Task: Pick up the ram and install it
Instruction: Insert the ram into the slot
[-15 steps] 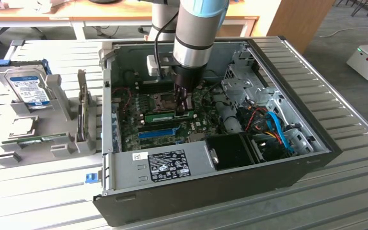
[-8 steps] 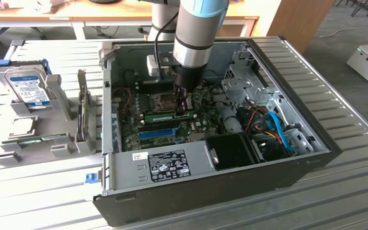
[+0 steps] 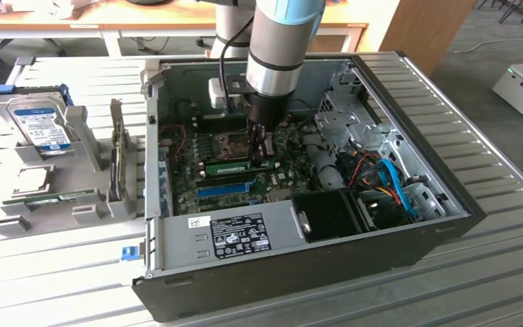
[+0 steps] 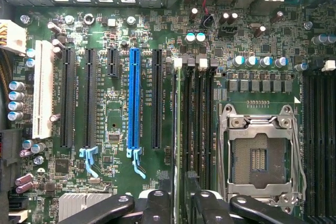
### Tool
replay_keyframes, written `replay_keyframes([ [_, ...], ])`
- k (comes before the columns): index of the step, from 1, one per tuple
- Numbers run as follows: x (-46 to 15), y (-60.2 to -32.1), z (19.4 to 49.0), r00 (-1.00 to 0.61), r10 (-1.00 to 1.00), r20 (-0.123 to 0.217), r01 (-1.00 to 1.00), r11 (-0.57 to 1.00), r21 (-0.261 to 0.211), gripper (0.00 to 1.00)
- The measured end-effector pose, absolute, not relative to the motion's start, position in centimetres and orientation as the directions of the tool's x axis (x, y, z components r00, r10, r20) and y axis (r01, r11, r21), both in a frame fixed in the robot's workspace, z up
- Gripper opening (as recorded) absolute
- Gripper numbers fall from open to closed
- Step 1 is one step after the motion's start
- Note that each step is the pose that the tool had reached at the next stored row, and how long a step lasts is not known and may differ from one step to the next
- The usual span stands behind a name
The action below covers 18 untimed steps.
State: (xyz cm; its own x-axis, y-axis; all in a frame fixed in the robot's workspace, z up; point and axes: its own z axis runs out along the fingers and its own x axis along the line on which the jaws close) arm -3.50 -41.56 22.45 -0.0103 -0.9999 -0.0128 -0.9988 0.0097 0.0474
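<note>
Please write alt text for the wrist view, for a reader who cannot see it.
The ram stands on edge, seated in the green motherboard between the long blue slot and the empty processor socket. The gripper hangs over one end of it.

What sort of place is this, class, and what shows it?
Probably a robotics lab or workshop: an open computer case on a slatted metal table, a hard drive beside it, a robot arm above.

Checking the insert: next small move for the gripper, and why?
Probably a straight lift clear. The long thin green ram stick stands edge-on among the black memory slots, and the black gripper looks open, astride the stick.
</note>
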Motion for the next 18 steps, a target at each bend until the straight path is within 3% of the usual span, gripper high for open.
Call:
replay_keyframes([
  [18,-3.5,-41.6,25.2,-0.010,-1.000,-0.013,-0.999,0.010,0.048,0.25],
])
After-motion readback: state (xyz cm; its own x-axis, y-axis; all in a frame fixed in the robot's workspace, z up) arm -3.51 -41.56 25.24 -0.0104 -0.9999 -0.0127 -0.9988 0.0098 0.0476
